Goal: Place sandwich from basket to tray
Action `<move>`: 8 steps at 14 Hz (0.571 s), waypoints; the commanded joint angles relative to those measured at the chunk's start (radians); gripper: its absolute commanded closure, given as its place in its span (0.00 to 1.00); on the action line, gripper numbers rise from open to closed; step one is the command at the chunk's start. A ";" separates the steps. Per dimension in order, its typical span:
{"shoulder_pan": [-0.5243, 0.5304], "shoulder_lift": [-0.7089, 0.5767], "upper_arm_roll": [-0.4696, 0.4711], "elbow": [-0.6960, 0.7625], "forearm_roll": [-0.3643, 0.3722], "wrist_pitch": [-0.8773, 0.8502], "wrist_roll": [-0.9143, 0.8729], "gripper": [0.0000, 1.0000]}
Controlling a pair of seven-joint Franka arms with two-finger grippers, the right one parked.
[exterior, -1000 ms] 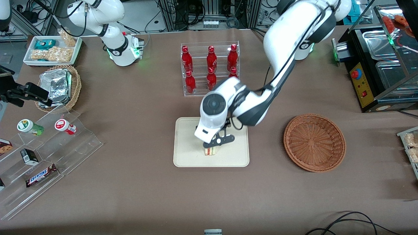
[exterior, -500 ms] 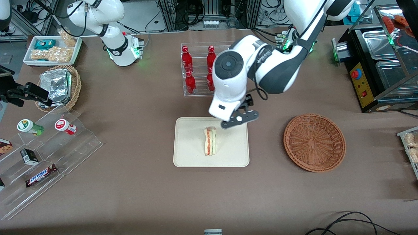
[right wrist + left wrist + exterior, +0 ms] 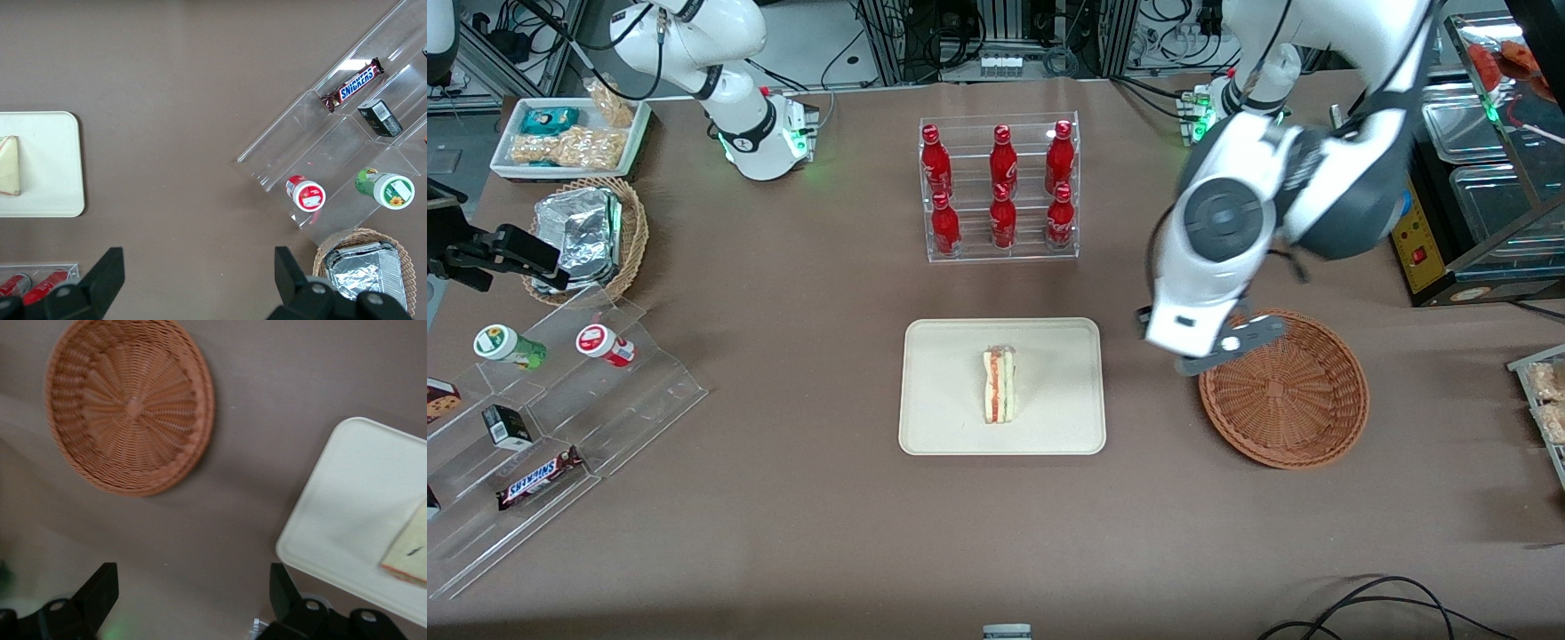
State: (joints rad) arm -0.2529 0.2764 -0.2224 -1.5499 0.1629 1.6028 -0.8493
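The sandwich [image 3: 1000, 385], a pale wedge with orange-red and green layers, lies on the cream tray [image 3: 934, 427] near its middle. The reddish-brown wicker basket [image 3: 1285, 391] stands beside the tray, toward the working arm's end, with nothing in it. My left arm's gripper [image 3: 1196, 336] hangs above the table at the basket's rim nearest the tray, well apart from the sandwich. In the left wrist view the gripper [image 3: 192, 587] is open and holds nothing, with the basket [image 3: 130, 407], the tray [image 3: 347, 520] and an edge of the sandwich [image 3: 408, 550] in sight. The right wrist view shows the tray [image 3: 50, 167] and sandwich [image 3: 8, 165].
A clear rack of red bottles [image 3: 1000, 187] stands farther from the front camera than the tray. Toward the parked arm's end are a tiered acrylic stand [image 3: 560, 400], a tan basket of foil packets [image 3: 587, 236] and a white snack tray [image 3: 569, 133]. A black appliance [image 3: 1467, 178] edges the working arm's end.
The gripper has let go of the sandwich, risen off the tray and swung toward the working arm's end, to the basket's rim. The sandwich stays lying on the tray.
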 commanded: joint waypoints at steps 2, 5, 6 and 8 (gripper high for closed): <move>0.112 -0.154 -0.005 -0.128 -0.037 -0.019 0.146 0.00; 0.168 -0.210 0.004 -0.128 -0.054 -0.061 0.319 0.00; 0.187 -0.226 0.005 -0.121 -0.065 -0.061 0.394 0.00; 0.225 -0.282 0.006 -0.127 -0.069 -0.061 0.478 0.00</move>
State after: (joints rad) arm -0.0668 0.0701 -0.2124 -1.6476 0.1143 1.5507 -0.4579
